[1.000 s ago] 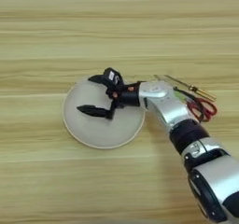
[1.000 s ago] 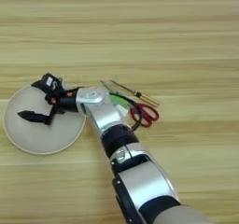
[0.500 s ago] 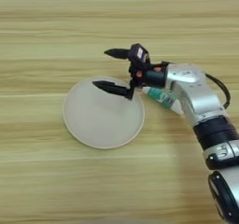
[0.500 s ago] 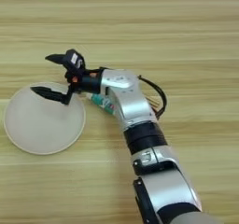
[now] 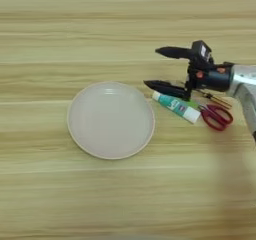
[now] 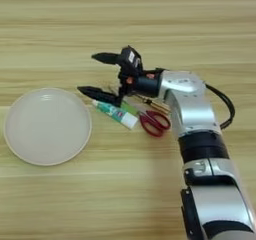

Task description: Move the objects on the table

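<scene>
Left eye view: my black two-fingered gripper (image 5: pixel 159 68) hangs spread wide above the teal-and-white glue stick (image 5: pixel 176 107), beside round beige plate (image 5: pixel 111 119).

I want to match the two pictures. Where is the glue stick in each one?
Left eye view: the glue stick lies right of centre, just right of the plate.
Right eye view: the glue stick lies near the centre, right of the plate.
Shared landmark: the red scissors just right of it.

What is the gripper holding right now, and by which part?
Nothing. The right gripper is open with nothing between its fingers, above the glue stick.
</scene>
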Tool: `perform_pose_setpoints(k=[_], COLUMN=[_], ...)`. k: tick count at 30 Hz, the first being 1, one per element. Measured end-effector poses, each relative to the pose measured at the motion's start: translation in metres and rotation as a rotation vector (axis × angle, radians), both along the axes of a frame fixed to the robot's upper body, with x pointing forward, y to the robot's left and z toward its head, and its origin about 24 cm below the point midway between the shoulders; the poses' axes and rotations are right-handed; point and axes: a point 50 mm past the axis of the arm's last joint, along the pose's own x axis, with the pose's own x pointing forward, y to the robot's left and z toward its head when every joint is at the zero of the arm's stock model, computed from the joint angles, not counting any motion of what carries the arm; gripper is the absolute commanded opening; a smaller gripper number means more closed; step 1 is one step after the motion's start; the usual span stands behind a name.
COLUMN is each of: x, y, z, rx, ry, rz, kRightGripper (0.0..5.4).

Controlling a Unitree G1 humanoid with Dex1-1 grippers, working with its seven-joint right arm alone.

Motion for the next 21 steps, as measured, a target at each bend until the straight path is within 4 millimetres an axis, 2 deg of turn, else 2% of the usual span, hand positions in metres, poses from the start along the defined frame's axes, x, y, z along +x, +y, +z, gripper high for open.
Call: perform_pose_setpoints(k=[7, 16, 21], x=[-0.003, -0.005, -0.006], y=[-0.028, -0.036, -0.037], z=[-0.017, -0.036, -0.055], rx=[-0.054, -0.202, -0.287], ry=[0.108, 0.128, 0.170], rz=[-0.041, -0.078, -0.088], kRightGripper=[5.36, 5.36, 5.36])
